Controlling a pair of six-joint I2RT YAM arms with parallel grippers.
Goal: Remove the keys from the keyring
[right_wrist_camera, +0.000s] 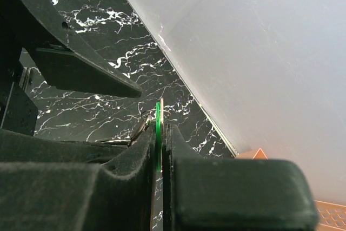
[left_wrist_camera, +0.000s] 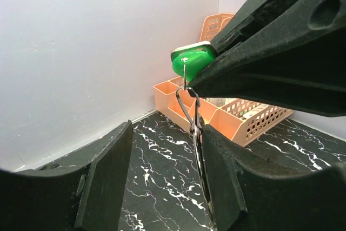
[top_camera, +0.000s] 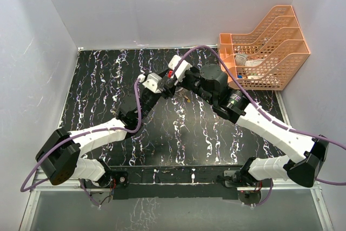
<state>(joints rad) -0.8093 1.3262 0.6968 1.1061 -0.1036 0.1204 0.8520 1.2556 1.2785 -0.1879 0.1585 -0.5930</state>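
Both claws meet over mid-counter, well clear of the walls.

Left claw (left_wrist_camera: 167,129) stands wide apart, matte black, pinching nothing; the keyring (left_wrist_camera: 190,113), a thin silvery wire loop, hangs along the inner face of one finger; above it is the green-headed key (left_wrist_camera: 190,63), glossy and rounded, clamped flat in the closed right claw (right_wrist_camera: 159,133); the right wrist view shows that key edge-on as a green sliver; only the top view shows the whole black white-veined counter (top_camera: 108,79), bare room all round, and the orange mesh tray (top_camera: 270,47) at the far right corner.
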